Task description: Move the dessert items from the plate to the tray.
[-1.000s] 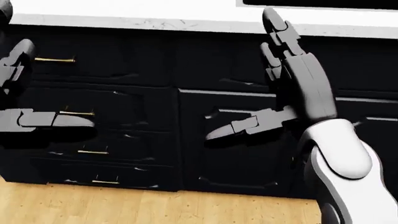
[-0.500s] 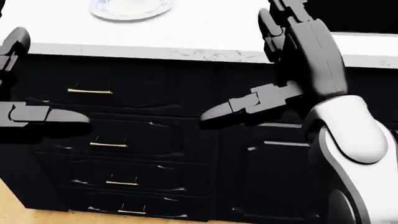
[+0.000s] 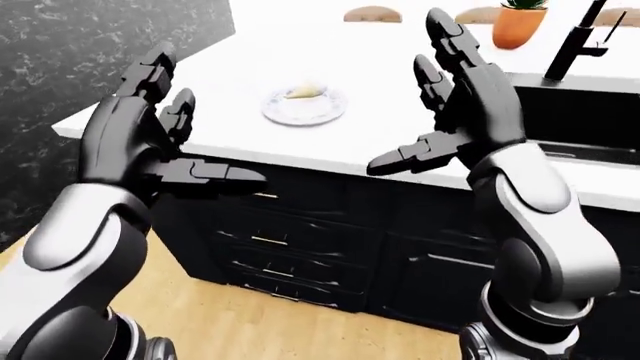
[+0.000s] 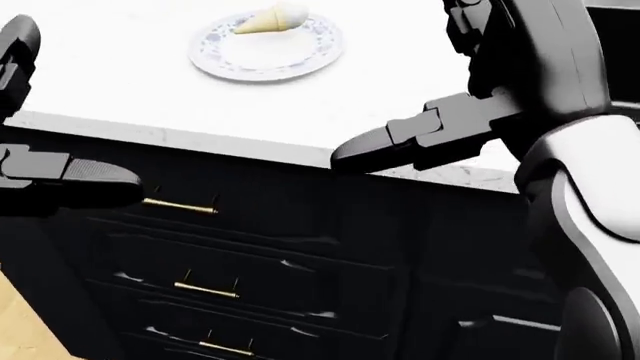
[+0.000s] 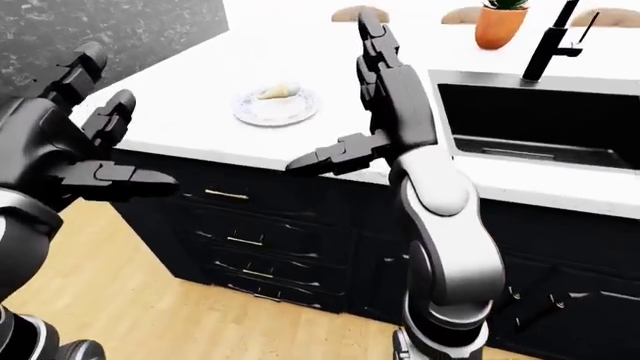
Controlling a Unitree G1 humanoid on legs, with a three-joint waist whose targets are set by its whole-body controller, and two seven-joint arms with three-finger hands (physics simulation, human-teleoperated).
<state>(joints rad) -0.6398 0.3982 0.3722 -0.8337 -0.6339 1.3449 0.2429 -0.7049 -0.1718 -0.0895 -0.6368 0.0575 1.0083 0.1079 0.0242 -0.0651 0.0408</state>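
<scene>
A blue-patterned plate lies on the white counter, holding a cone-shaped dessert. It also shows in the left-eye view. No tray shows in any view. My left hand is raised below and left of the plate, short of the counter edge, fingers spread and empty. My right hand is raised to the right of the plate, open and empty, thumb pointing left. Neither hand touches the plate.
Dark drawers with brass handles run under the counter. A black sink with a black faucet is at the right, an orange plant pot above it. A dark marbled wall is at the left, above the wooden floor.
The whole picture has shifted down: the camera has moved forward, bringing the countertop and the plate into view. Both hands stay open in much the same pose.
</scene>
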